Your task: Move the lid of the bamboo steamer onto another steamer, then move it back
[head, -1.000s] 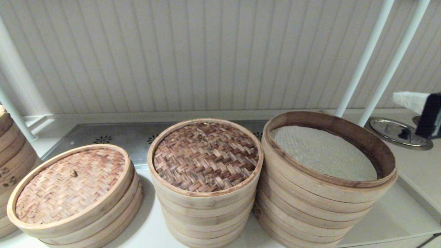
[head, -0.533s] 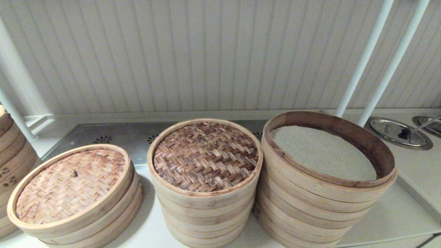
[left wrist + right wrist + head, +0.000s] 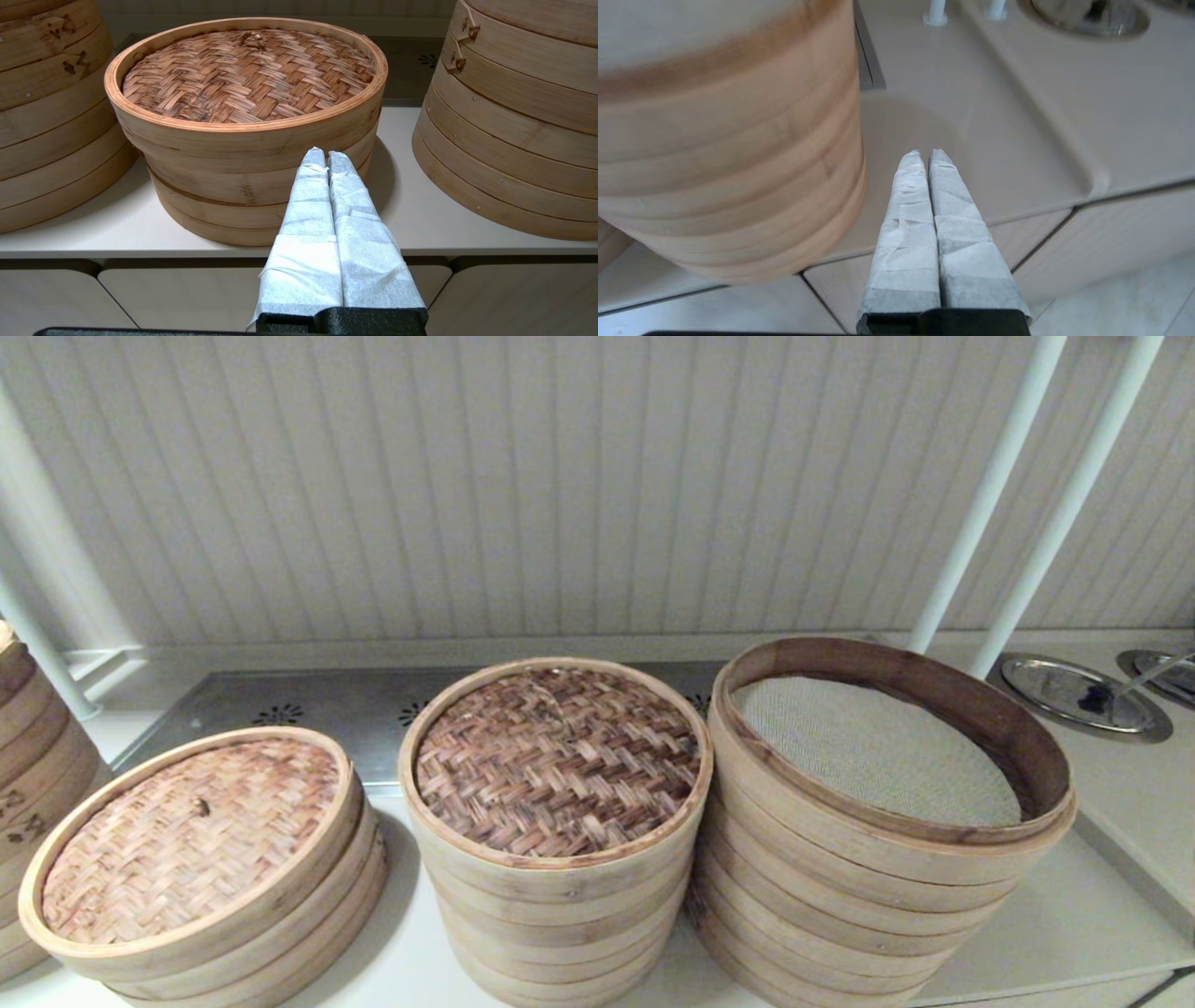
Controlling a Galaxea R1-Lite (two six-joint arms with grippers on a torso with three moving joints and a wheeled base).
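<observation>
The bamboo steamer lid (image 3: 557, 761), dark brown herringbone weave in a pale rim, lies on the narrower middle stack. To its right stands another steamer (image 3: 887, 868), the widest stack, uncovered, with its beige mesh liner (image 3: 873, 747) showing. Neither gripper appears in the head view. My left gripper (image 3: 326, 154) is shut and empty, low at the counter's front edge, facing the low stack with the paler knobbed lid (image 3: 247, 70). My right gripper (image 3: 927, 156) is shut and empty, low by the front edge, just right of the wide steamer's wall (image 3: 728, 140).
The low stack with the light lid (image 3: 191, 835) sits at the left, and a further stack (image 3: 33, 737) is cut by the left edge. Two white poles (image 3: 980, 495) rise at the back right beside a metal dish (image 3: 1074, 695). A perforated metal plate (image 3: 355, 705) lies behind.
One second ago the right gripper showed at the head view's right edge above the metal dish; it has since dropped out of that view. The lid and stacks have not moved.
</observation>
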